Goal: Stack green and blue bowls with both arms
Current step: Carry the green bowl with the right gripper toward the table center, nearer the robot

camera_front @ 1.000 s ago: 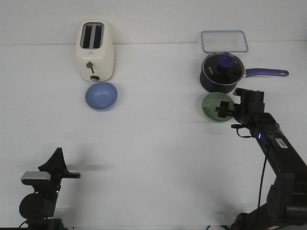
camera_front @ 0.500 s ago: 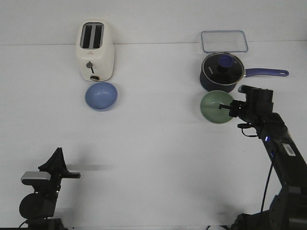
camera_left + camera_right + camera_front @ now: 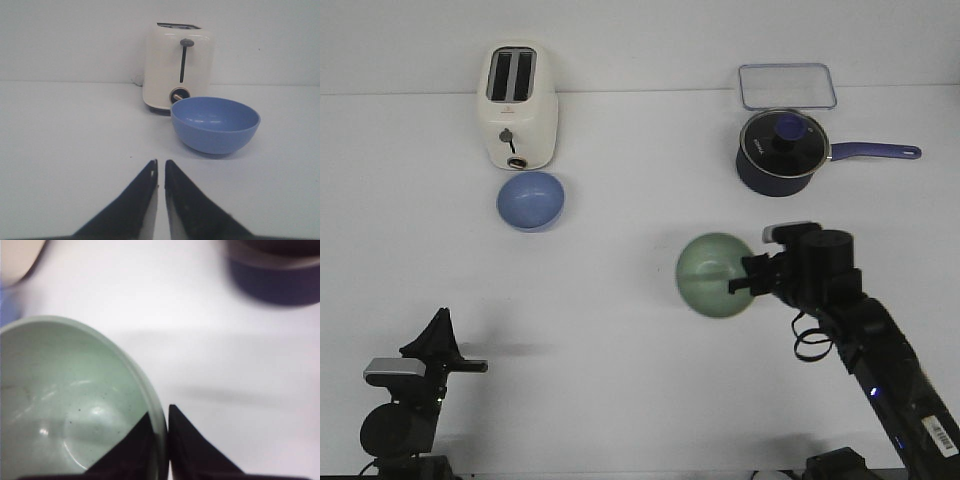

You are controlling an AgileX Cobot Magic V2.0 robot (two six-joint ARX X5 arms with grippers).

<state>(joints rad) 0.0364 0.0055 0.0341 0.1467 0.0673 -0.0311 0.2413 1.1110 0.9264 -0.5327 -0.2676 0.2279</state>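
Note:
The green bowl (image 3: pixel 712 274) hangs above the table right of centre, its rim pinched by my right gripper (image 3: pixel 742 283). In the right wrist view one finger sits inside the green bowl (image 3: pixel 65 405) and the other outside its wall, so my right gripper (image 3: pixel 162 416) is shut on it. The blue bowl (image 3: pixel 531 200) rests on the table just in front of the toaster. It also shows in the left wrist view (image 3: pixel 215 124), ahead of my left gripper (image 3: pixel 160 165), which is shut and empty. My left gripper (image 3: pixel 442 330) stays low at the near left.
A cream toaster (image 3: pixel 518 105) stands at the back left, directly behind the blue bowl. A dark navy saucepan (image 3: pixel 782 150) with a glass lid and long handle stands at the back right. A clear lidded box (image 3: pixel 787 85) lies behind it.
My right gripper has lifted the green bowl from in front of the saucepan and carried it left and toward the near side. The left arm and blue bowl have not moved.

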